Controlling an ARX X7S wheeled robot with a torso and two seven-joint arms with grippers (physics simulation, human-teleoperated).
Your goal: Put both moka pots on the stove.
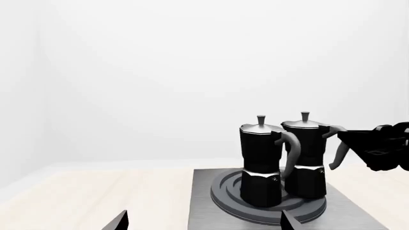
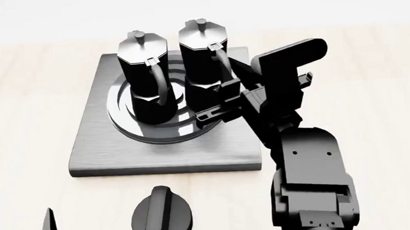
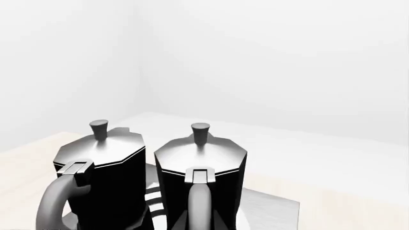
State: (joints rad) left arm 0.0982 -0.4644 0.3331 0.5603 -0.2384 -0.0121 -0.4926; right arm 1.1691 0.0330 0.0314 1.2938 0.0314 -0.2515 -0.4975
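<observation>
Pale desk (image 2: 19,105), stove (image 2: 93,148): both moka pots (image 2: 144,78) upright (handles robotward); right fingers (image 2: 218,101) closed, clamping one handle.

Both moka pots upright on stove (image 2: 165,157), side by side on ring area: left pot (image 2: 145,78), right pot (image 2: 206,67). Knob (image 2: 161,216) on table (image 2: 374,83) in front of stove. Right gripper (image 2: 222,100) holding right pot's handle.
</observation>
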